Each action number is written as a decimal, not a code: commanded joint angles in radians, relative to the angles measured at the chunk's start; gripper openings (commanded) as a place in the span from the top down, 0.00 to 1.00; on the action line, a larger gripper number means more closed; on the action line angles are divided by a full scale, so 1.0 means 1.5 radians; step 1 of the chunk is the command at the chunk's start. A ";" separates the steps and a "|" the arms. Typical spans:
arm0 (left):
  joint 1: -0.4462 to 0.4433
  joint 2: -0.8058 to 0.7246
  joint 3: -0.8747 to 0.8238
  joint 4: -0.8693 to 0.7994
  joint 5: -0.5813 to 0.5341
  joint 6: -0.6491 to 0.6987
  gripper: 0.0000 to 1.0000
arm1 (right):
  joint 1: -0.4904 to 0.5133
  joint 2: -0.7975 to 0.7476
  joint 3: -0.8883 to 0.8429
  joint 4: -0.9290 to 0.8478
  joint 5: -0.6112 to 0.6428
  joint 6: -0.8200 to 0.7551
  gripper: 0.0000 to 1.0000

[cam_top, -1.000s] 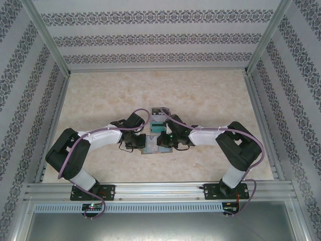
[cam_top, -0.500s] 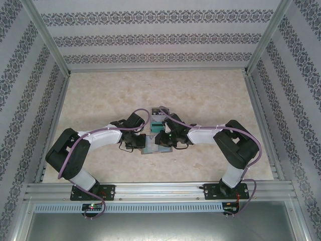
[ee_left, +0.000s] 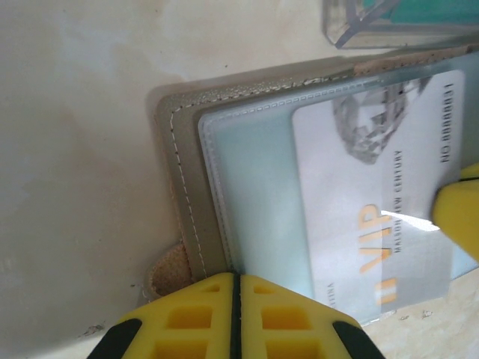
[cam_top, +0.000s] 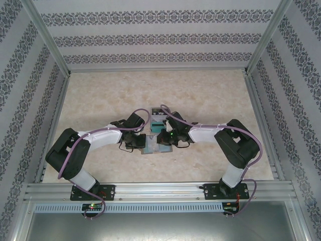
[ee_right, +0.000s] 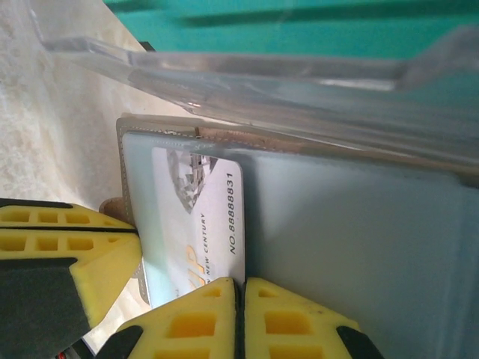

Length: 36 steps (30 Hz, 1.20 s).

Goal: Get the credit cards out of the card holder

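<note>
The pale marbled table (cam_top: pixel 100 100) is spreading well out on every side of the card holder (ee_left: pixel 183 187), which is lying open and flat. The left arm (cam_top: pixel 100 136) is reaching in to the card holder from its left side and the right arm (cam_top: pixel 205 134) from its right, so the two wrists are crowding over it.

A clear plastic box (ee_right: pixel 299 82) is standing beyond the card holder's far edge. The box is partly teal; I cannot tell whether it is touching the holder. A grey card (ee_left: pixel 374 202) with orange "VIP" lettering is sitting inside the card holder, under its bluish pocket panel, with nearly half of it sticking out on the right side.

The left gripper (ee_left: pixel 236 314) is clenched, its yellow fingers pressed together and bearing down on the card holder's near left edge, beside the stitched border. The right gripper (ee_right: pixel 241 318) is clenched too, its tips meeting over the middle of the card holder, at the grey card's right edge. Only the right one is visibly grasping a card.
</note>
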 commanded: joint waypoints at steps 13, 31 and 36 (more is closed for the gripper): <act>0.002 -0.002 0.015 -0.041 -0.030 0.033 1.00 | -0.047 -0.143 0.015 -0.239 0.019 -0.182 1.00; 0.004 -0.187 0.038 -0.063 -0.102 0.032 0.41 | -0.037 -0.190 0.232 -0.439 0.167 -0.638 1.00; 0.010 -0.264 0.014 -0.077 -0.175 0.019 0.00 | -0.032 -0.137 0.312 -0.481 0.193 -0.790 1.00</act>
